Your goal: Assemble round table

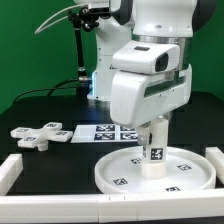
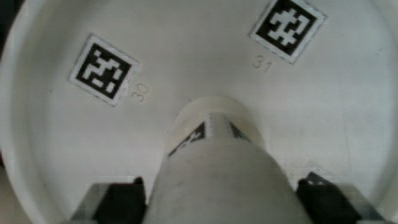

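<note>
pincer: the pincer (image 1: 156, 134) is closed part-way on the short white plastic cylindrical leg (image 1: 155, 152); in the wrist view a dark pad (image 2: 121, 196) sits on each side of the leg (image 2: 214, 160)
leg place: over the middle of the large white rimmed round plastic disc (image 1: 108, 170); its lower end is at the disc floor, and actual contact can't be told
leg axis: long axis vertical and upright, free end pointing down into the disc, no tilt visible
why held so: judged to be lined up straight with a centre mount on the disc so the leg can be seated; the mount is hidden under the leg
disc: lies flat on the black counter (image 1: 45, 155), rim and square tags facing up, between the white straight border rails (image 1: 10, 172); flat with the rim up gives a steady base for the leg
foot piece: the white cross-shaped plastic foot piece (image 1: 38, 133) lies flat on the exterior view's left, well apart from the disc and untouched; probably waiting until the leg is on
marker board: the thin flat white marker board (image 1: 105, 131) lies behind the disc, between the foot piece and the arm
stage: leg-to-disc joining, early to middle of the assembly
risk: an off-centre or tilted leg may not seat
</note>
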You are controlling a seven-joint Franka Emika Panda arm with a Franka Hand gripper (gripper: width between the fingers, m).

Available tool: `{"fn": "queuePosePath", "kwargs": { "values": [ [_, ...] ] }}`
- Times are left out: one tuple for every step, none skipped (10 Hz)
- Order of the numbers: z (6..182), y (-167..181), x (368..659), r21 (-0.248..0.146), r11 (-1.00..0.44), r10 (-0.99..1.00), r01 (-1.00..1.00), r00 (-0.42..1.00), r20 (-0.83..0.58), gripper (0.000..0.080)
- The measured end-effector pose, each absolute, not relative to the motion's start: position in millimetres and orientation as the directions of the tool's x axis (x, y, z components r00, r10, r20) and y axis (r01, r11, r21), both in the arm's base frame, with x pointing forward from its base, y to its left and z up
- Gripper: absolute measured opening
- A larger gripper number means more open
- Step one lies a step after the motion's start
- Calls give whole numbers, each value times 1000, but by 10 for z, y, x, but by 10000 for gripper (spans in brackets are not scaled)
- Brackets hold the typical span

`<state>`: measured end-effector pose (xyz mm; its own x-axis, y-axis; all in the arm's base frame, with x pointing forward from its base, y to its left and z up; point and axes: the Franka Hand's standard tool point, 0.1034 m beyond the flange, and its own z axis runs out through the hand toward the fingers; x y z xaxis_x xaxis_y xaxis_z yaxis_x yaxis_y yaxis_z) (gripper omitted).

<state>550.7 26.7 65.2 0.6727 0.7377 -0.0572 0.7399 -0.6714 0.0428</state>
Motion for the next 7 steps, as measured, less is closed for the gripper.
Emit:
{"fn": "queuePosePath", "kwargs": {
  "values": [
    [651,281,5505,41,-734,676,677,736,-50,409],
    [649,283,5505,40,-771,634,635,772,-45,409],
    [647,283,5502,33,-832,553,554,832,-35,409],
    [646,283,5500,25,-878,478,479,878,-28,409],
    [644,284,5498,17,-912,409,409,912,-24,409],
    [641,288,5494,5,-948,318,318,948,-20,409],
    [640,290,5492,-6,-970,241,241,970,-18,409]
  ]
}}
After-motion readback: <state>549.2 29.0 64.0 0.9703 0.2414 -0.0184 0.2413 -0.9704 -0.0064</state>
